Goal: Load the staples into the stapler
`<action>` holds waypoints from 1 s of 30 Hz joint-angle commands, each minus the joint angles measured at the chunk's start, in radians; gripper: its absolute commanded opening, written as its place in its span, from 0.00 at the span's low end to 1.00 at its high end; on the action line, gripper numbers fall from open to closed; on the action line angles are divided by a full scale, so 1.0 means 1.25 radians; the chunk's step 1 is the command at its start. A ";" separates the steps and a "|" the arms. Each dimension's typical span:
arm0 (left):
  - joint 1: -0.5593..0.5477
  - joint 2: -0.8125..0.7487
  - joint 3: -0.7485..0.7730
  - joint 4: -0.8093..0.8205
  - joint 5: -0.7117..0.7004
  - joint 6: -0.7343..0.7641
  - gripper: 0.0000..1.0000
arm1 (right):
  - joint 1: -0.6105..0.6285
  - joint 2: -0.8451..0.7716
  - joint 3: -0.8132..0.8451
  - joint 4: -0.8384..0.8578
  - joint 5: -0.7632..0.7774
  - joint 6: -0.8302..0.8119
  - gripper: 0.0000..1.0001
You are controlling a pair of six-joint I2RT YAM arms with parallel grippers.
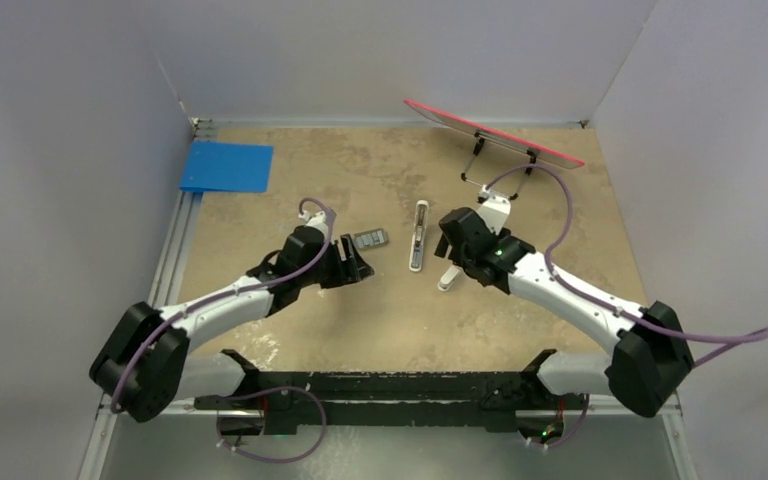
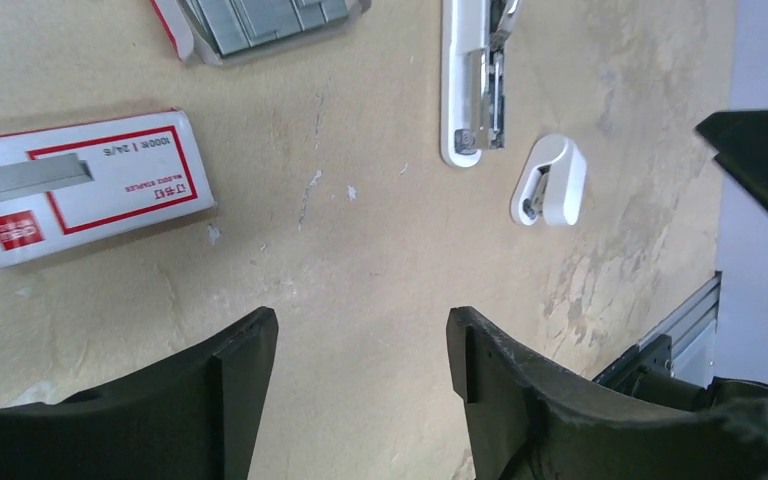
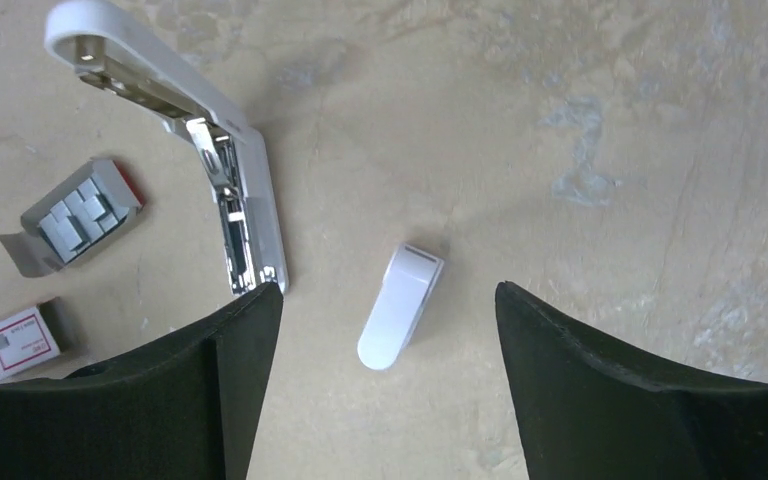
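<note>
The stapler point(image 1: 419, 235) is a slim white bar lying mid-table, swung open so its metal channel shows in the right wrist view point(image 3: 250, 215); it also shows in the left wrist view point(image 2: 463, 85). The staples point(image 1: 368, 240) are grey strips in an open tray left of it, also in the left wrist view point(image 2: 265, 20) and the right wrist view point(image 3: 80, 215). The red-and-white box point(image 2: 80, 185) lies near them. My left gripper point(image 1: 355, 264) is open and empty over bare table point(image 2: 360, 340). My right gripper point(image 1: 447, 250) is open and empty, above a short white piece point(image 3: 400, 305).
The short white piece point(image 1: 449, 278) lies just right of the stapler's near end. A blue flat pad point(image 1: 226, 166) sits at the back left. A red-edged panel on a wire stand point(image 1: 490, 130) stands at the back right. White walls enclose the table.
</note>
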 commanded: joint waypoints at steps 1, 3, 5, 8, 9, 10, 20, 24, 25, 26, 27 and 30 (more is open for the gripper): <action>0.006 -0.114 -0.029 -0.012 -0.091 0.019 0.65 | 0.002 -0.064 -0.065 0.009 -0.016 0.087 0.82; 0.006 -0.165 -0.042 -0.026 -0.123 0.021 0.67 | 0.002 -0.068 -0.095 0.037 -0.050 0.105 0.83; 0.006 -0.210 -0.051 -0.037 -0.146 0.022 0.68 | 0.002 -0.057 -0.118 0.068 -0.078 0.119 0.84; 0.006 -0.255 -0.068 -0.038 -0.159 0.024 0.70 | 0.002 -0.021 -0.127 0.083 -0.092 0.161 0.83; 0.006 -0.264 -0.072 -0.038 -0.160 0.023 0.72 | 0.002 -0.011 -0.131 0.077 -0.093 0.190 0.79; 0.006 -0.268 -0.075 -0.035 -0.159 0.022 0.73 | 0.002 -0.002 -0.134 0.068 -0.104 0.216 0.71; 0.005 -0.159 -0.084 0.085 -0.028 0.018 0.73 | 0.002 0.066 -0.149 0.121 -0.107 0.227 0.55; 0.004 -0.117 -0.076 0.103 0.003 0.021 0.73 | 0.002 0.104 -0.148 0.155 -0.148 0.196 0.55; 0.004 -0.108 -0.073 0.103 0.008 0.022 0.73 | 0.003 0.114 -0.146 0.155 -0.152 0.193 0.53; 0.004 -0.103 -0.072 0.103 0.011 0.019 0.73 | 0.002 0.120 -0.144 0.159 -0.163 0.183 0.48; 0.004 -0.100 -0.074 0.106 0.012 0.013 0.73 | 0.003 0.124 -0.142 0.159 -0.171 0.175 0.42; 0.005 -0.101 -0.102 0.146 0.026 -0.008 0.72 | 0.004 0.118 -0.142 0.145 -0.175 0.157 0.31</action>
